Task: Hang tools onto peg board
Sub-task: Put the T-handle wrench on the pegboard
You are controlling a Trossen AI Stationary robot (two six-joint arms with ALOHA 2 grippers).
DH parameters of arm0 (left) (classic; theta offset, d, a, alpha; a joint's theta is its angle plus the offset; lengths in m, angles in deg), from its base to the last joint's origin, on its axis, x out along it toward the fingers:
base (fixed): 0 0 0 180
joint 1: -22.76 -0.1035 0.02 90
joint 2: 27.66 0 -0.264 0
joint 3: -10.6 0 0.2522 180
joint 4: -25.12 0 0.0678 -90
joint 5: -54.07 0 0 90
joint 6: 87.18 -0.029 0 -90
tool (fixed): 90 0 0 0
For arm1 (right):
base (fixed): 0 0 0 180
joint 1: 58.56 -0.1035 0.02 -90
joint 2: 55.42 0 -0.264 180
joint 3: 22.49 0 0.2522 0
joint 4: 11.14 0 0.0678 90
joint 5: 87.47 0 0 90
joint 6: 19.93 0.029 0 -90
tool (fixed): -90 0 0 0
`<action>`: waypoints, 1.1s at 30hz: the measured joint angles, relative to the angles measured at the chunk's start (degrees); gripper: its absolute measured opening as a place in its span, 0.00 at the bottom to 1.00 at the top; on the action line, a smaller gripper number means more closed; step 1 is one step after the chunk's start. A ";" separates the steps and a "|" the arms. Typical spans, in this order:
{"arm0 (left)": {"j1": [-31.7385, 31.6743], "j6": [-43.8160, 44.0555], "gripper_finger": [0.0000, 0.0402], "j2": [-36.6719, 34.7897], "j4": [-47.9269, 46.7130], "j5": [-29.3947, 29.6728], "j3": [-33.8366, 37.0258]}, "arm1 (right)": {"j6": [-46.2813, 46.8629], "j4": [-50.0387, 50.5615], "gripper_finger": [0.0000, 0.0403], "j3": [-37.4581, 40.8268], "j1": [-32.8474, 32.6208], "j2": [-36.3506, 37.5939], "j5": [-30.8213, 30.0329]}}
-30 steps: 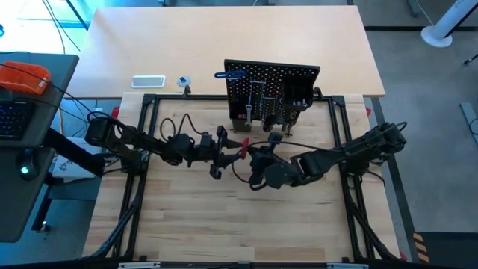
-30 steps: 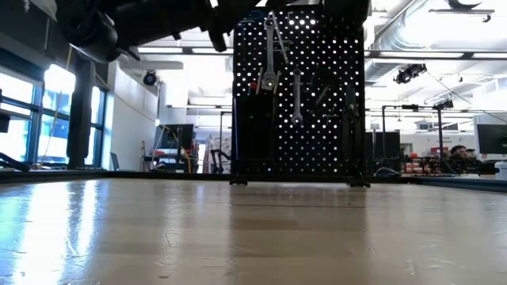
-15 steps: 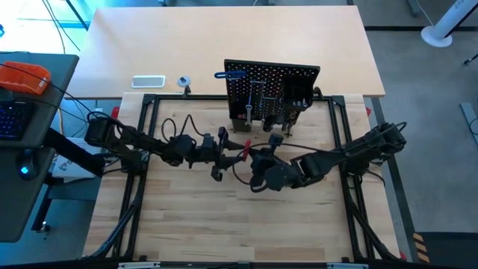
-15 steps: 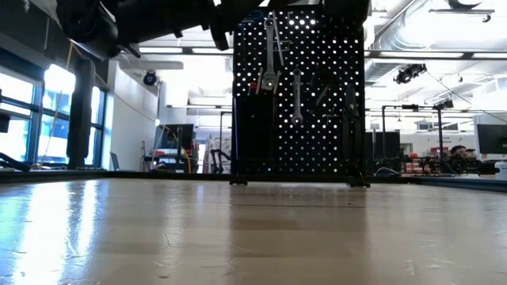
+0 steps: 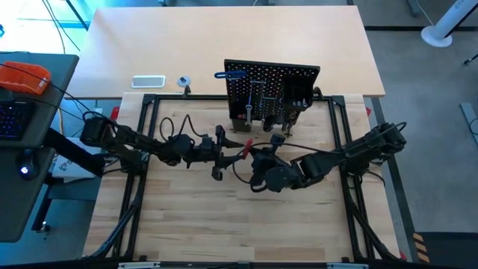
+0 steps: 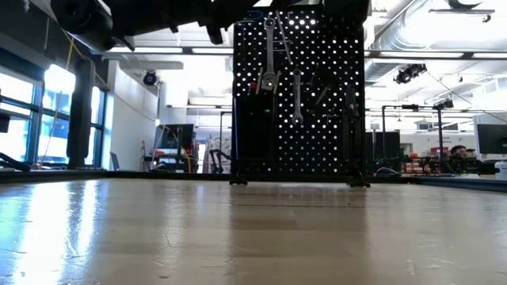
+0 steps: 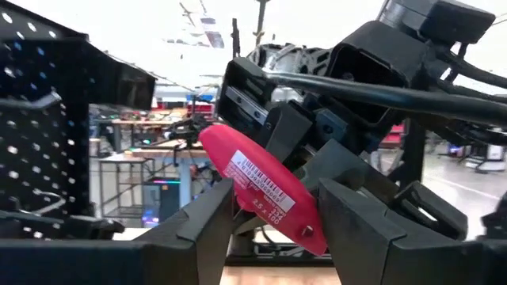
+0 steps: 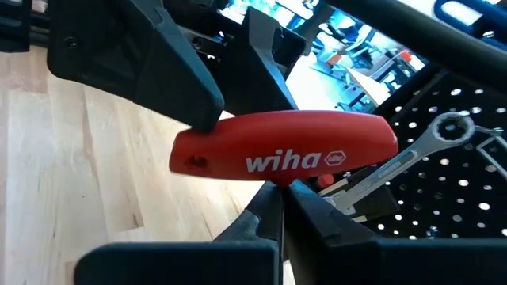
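Pale wood table (image 5: 224, 232); upright black perforated peg board (image 5: 272, 90) behind; both grippers meet on red T-handle key (image 8: 285, 158): left gripper (image 7: 273, 229) part open around handle end, right gripper (image 8: 277, 210) clamped mid-handle; let only one go, then steer to free hook.

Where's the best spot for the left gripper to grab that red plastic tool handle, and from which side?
Probably the red plastic tool handle at its holed end, coming from the side away from the black peg board: the right gripper pinches beneath its middle.
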 joint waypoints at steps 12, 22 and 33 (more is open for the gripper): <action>1.64 -4.54 0.52 -2.73 -3.09 5.10 0.00 | 0.93 -0.43 0.00 -0.04 1.11 0.01 -1.85; 3.68 -7.51 0.60 -2.73 -2.42 10.92 0.00 | 2.08 -0.59 0.00 -0.04 1.95 0.02 -5.11; 4.60 -12.50 0.60 -2.73 -1.66 14.13 -1.24 | -1.87 -8.51 0.00 -0.09 4.65 -1.25 -3.73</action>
